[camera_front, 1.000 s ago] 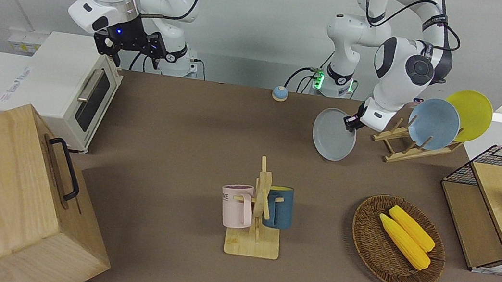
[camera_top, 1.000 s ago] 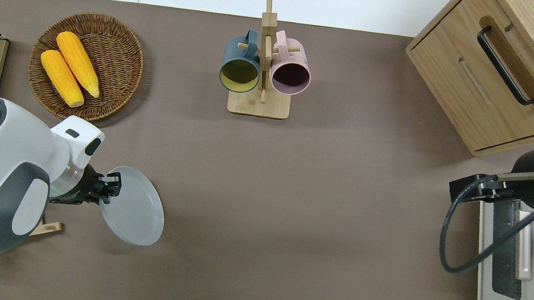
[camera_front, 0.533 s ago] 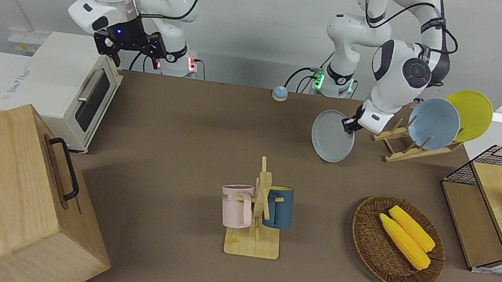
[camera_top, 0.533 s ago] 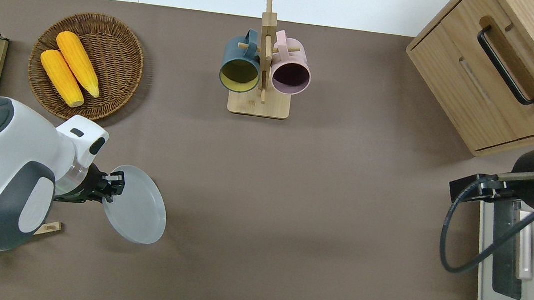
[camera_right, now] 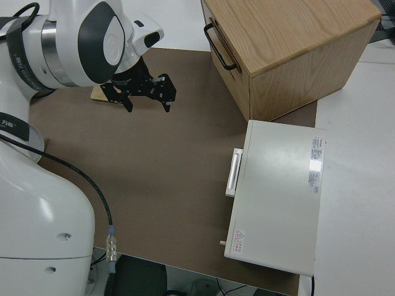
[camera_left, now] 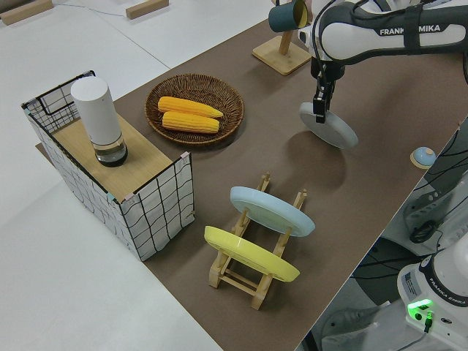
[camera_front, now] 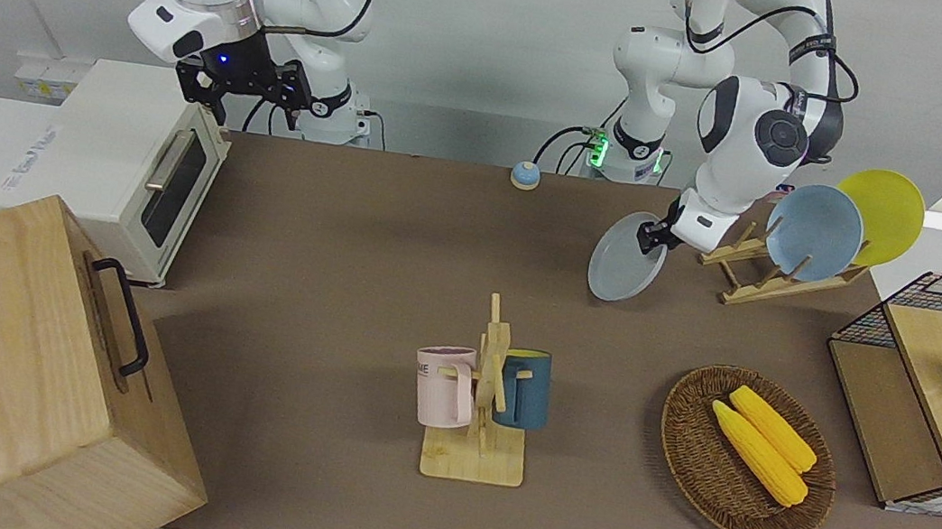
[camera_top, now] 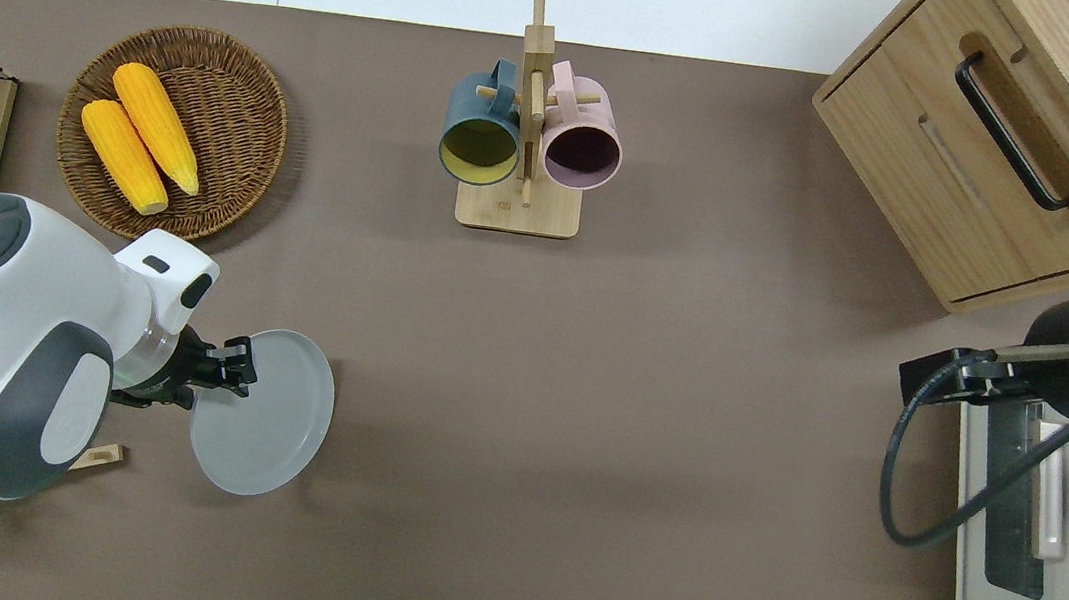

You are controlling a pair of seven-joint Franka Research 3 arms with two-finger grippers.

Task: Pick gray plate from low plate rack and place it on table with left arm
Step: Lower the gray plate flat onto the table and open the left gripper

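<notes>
My left gripper [camera_front: 649, 236] is opening at the rim of the gray plate [camera_front: 623, 268]. It is letting go of the plate, tilted and low over the bare brown table [camera_front: 347, 239]. The spot is beside the low plate rack [camera_front: 762, 276], toward the middle of the table. The overhead view shows the gripper [camera_top: 234, 375] at the plate's [camera_top: 265, 415] edge. The left side view shows the plate [camera_left: 330, 130] coming free of the gripper [camera_left: 319, 110] close to the table top. I cannot tell whether its lower edge touches. My right gripper [camera_right: 148, 92] is open and parked.
A light blue plate [camera_front: 814, 232] and a yellow plate [camera_front: 882, 217] stand in the rack. A wicker basket with corn [camera_front: 746, 456], a mug tree [camera_front: 486, 394], a wire basket [camera_front: 937, 390], a small blue bell [camera_front: 525, 175], a toaster oven [camera_front: 129, 165] and a wooden cabinet [camera_front: 11, 368] stand around.
My left gripper has lowered a little and turned, and the gray plate has tipped flatter and come closer to the table. The right arm has not moved.
</notes>
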